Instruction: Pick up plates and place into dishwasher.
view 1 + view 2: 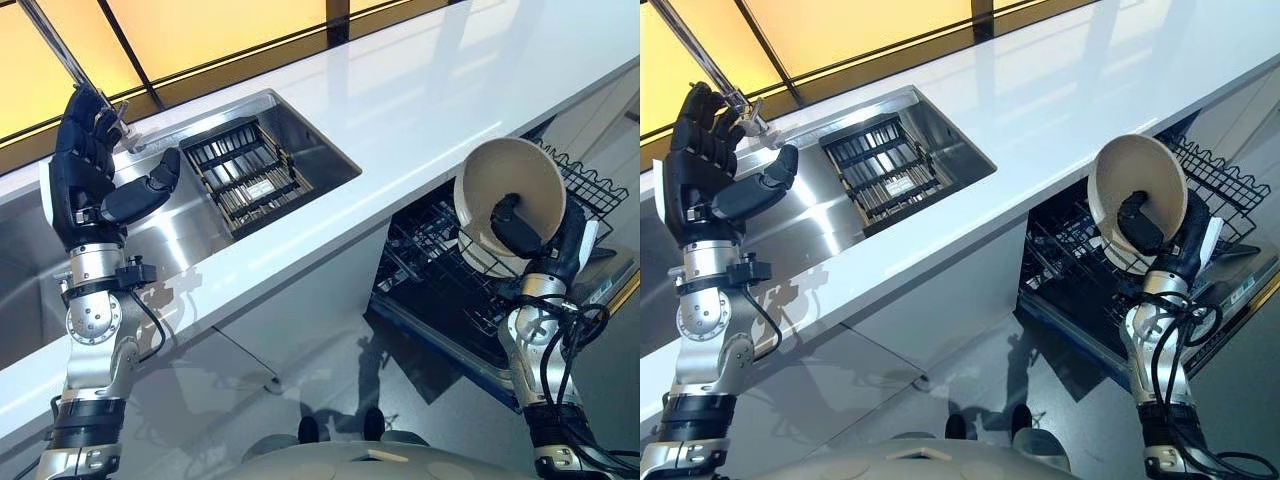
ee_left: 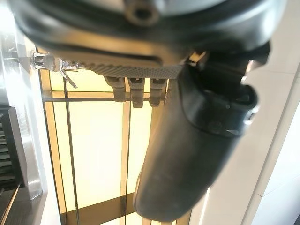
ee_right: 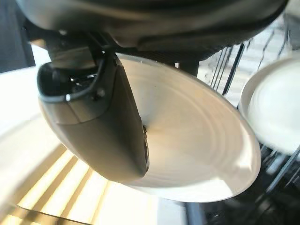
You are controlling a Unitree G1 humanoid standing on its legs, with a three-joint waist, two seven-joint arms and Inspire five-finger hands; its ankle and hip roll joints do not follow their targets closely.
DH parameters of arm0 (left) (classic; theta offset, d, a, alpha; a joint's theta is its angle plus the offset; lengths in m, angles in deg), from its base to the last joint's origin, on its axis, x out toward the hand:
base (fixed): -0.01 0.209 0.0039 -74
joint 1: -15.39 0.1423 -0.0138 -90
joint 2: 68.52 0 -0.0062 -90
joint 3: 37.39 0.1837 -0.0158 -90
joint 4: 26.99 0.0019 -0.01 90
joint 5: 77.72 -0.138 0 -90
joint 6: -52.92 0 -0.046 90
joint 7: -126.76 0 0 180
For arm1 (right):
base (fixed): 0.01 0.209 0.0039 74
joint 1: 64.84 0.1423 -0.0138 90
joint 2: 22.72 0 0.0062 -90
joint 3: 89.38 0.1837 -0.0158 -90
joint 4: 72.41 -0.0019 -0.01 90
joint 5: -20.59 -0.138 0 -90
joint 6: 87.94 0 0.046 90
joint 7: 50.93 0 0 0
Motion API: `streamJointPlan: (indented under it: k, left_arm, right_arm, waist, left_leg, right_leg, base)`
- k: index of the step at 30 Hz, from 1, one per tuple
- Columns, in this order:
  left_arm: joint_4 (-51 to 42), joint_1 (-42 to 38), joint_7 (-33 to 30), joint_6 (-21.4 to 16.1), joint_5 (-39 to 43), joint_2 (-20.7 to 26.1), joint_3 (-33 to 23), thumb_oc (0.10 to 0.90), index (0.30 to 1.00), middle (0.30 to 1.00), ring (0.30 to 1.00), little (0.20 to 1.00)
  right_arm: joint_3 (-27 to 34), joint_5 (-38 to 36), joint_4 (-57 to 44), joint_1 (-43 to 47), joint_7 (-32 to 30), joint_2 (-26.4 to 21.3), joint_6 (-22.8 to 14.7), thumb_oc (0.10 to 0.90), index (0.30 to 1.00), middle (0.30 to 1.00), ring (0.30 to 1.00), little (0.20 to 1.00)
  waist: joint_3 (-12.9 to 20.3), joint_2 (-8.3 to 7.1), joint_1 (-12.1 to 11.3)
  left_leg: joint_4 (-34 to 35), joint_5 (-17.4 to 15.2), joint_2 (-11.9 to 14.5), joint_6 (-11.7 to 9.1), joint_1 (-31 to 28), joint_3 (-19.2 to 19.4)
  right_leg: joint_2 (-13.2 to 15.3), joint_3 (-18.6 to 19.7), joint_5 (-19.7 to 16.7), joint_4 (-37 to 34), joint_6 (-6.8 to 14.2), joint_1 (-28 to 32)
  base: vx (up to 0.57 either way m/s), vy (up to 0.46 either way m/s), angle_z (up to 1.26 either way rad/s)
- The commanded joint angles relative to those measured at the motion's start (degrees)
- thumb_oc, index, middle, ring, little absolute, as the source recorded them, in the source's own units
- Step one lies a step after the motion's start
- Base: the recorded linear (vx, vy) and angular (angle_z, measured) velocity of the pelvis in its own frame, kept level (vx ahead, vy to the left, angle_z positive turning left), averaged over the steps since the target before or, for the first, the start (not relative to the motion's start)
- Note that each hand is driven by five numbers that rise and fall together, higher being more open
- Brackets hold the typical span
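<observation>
At the near right, a cream plate [image 1: 510, 195] is held by the right hand [image 1: 540, 240], the thumb pressed on its concave face and the fingers hidden behind it, so the plate is pinched near its lower rim. The plate is round, pale and smooth, with faint concentric rings seen in the right wrist view, and it is tilted almost on edge above the open dishwasher rack [image 1: 590, 185]. A second white plate [image 3: 274, 110] is seen just beside it among the dark wires of the rack, below the held one. The pulled-out rack lies below the counter [image 1: 420, 110] edge, with open floor to its near left. At the near left, the left hand [image 1: 85, 175] is raised over the sink [image 1: 300, 135], its fingers spread and relaxed and its thumb standing out, nothing being held. Farther on, a dark slatted rack [image 1: 240, 175] is set in the steel sink, and a chrome tap [image 1: 120, 120] stands at its far left edge. The white counter beyond stretches far right, bare and glossy.
</observation>
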State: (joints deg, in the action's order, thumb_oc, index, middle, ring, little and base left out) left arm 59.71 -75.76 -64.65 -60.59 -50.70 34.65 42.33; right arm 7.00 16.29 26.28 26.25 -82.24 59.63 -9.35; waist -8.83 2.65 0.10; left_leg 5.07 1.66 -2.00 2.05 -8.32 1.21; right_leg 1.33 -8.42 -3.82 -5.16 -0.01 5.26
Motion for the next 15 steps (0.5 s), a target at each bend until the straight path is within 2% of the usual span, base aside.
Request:
streamJointPlan:
  k: [1, 7, 15]
  left_arm:
    - [1.7, -2.2, 0.7, -4.9, 0.0, 3.8, -5.7, 0.8, 0.9, 0.9, 0.9, 0.9]
    - [1.7, -1.3, 0.5, -4.5, -0.5, 3.3, -6.0, 0.8, 0.9, 0.9, 0.9, 0.9]
    - [2.7, -2.8, 1.4, -3.7, 0.3, 4.1, -5.1, 0.8, 0.9, 0.9, 0.9, 0.9]
  right_arm:
    - [3.2, 4.8, -0.4, 3.0, -1.8, -5.1, -1.7, 0.1, 0.3, 0.3, 0.3, 0.2]
    - [2.4, 4.2, 3.1, 2.4, -0.1, -4.9, 1.6, 0.1, 0.3, 0.3, 0.3, 0.2]
    - [0.1, 3.7, 8.2, 2.6, 0.5, -4.7, 4.0, 0.1, 0.3, 0.3, 0.3, 0.2]
  waist:
    - [5.0, -0.71, 0.3]
    - [4.7, -0.58, 0.0]
    - [3.4, -0.16, -0.2]
  left_leg:
    - [-2.4, -6.6, -1.3, 0.0, 0.3, 1.6]
    - [-2.4, -6.3, -0.9, -0.4, 0.5, 1.4]
    - [-2.8, -6.4, -0.7, 0.2, 0.6, 0.8]
  right_leg:
    - [-1.4, -2.0, 11.7, 9.1, 2.9, 0.0]
    - [-1.5, -2.3, 11.9, 9.2, 2.8, 0.1]
    - [-0.1, -3.3, 13.7, 14.9, 3.1, -1.9]
  base:
    - [0.0, 0.0, 0.0]
    - [0.01, -0.01, 0.0]
    - [0.0, -0.022, 0.04]
